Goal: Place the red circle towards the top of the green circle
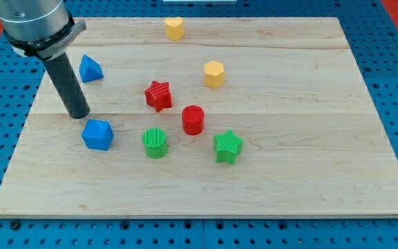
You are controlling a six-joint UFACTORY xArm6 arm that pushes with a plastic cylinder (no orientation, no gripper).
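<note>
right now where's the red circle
Red circle sits mid-board, just right of and above the green circle, below the red star.

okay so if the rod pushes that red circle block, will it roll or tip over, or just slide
The red circle stands upright on its flat end on the wooden board, so it will probably slide, not roll. It looks squat, so tipping seems unlikely. An off-centre push from my tip could make its round side slip off and veer sideways.
</note>
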